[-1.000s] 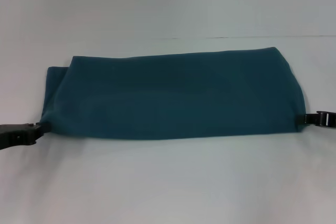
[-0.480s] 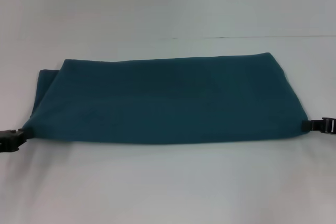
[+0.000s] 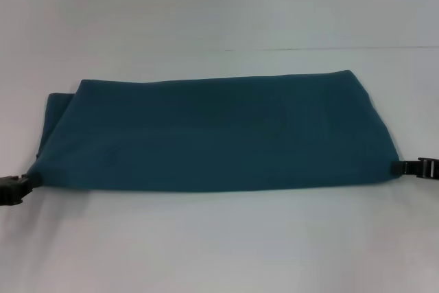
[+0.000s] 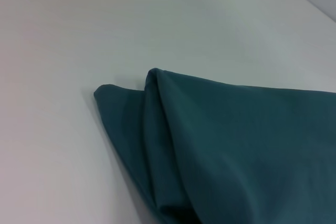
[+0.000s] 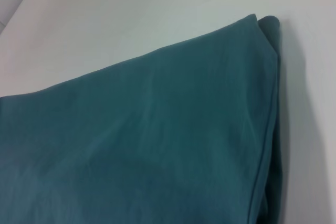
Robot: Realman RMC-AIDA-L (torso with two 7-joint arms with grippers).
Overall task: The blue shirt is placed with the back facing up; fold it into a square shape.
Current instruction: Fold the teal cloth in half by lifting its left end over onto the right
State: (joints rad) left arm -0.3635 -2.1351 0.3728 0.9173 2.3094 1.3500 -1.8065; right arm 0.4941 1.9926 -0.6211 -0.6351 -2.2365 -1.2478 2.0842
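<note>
Bare test-bench or lab-like setting: plain white surface (image 3: 219, 252) fills view around blue shirt (image 3: 212, 135); thin seam line beyond shirt's far edge, pale blank expanse behind it. No furnishings to tell more.

The blue shirt (image 3: 216, 134) lies flat on the white counter (image 3: 219, 238) as a long, wide band, folded already so that it has more than one layer. Its colour is a dark teal-blue and the side facing up is plain, without any print. The near edge is almost straight and runs from the left side to the right side. The far edge is a little shorter, so the short sides slant outwards. At the left end a lower layer (image 4: 123, 114) comes out from under the top layer. At the right end the edges lie stacked, with a neat seam (image 5: 268, 135).
</note>
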